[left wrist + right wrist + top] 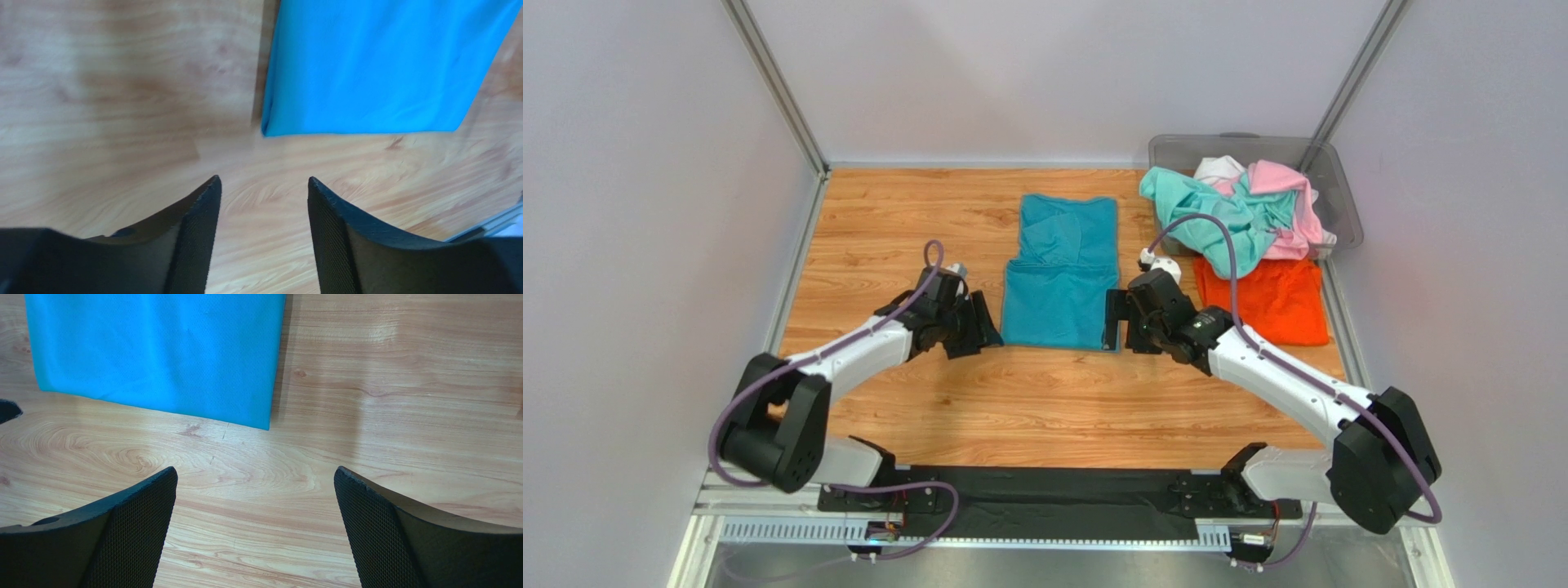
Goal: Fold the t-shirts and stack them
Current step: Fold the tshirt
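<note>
Two arms reach in toward one teal-blue t-shirt (1060,272), which lies flat in the middle of the wooden surface (891,221). It is folded into a long narrow shape, with its near hem toward the arms. The left tool (979,325) sits low just beside the near left corner of this shirt. In the left wrist view its fingers (196,214) stand apart with only bare wood between them, and the shirt corner is a little ahead of them, not touched. The right tool (1120,325) sits just beside the near right corner. Its fingers (141,508) are spread wider, also with nothing between them, and the cloth edge lies ahead and apart from them.

At the far right corner stands a grey plastic bin (1342,184). A mint-green t-shirt (1210,214) hangs crumpled over its front rim, a pink t-shirt (1290,202) is heaped beside it, and a white t-shirt (1219,168) shows behind them. An orange t-shirt (1263,300) lies on the surface in front of the bin, to the right of the teal-blue one and near the right arm.
</note>
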Available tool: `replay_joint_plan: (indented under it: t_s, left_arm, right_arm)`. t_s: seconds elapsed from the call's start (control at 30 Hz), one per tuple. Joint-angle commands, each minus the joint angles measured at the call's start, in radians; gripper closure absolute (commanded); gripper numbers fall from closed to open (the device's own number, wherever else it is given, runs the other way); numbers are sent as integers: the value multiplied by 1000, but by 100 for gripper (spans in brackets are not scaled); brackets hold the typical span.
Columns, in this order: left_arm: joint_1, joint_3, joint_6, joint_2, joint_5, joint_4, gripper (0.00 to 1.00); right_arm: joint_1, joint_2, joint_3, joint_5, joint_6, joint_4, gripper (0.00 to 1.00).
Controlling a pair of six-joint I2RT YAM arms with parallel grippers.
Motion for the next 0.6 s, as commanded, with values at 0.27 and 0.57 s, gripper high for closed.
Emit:
replay_joint_plan:
  t_s: [0.27,0.57]
  left_arm:
    - [3,142,-4,292,115,103,69]
    - [3,174,7,380,128,97,100]
  right_arm:
    - [-21,-22,-22,63,-6,56,0]
    - [-38,41,-25,-22,-21,105,0]
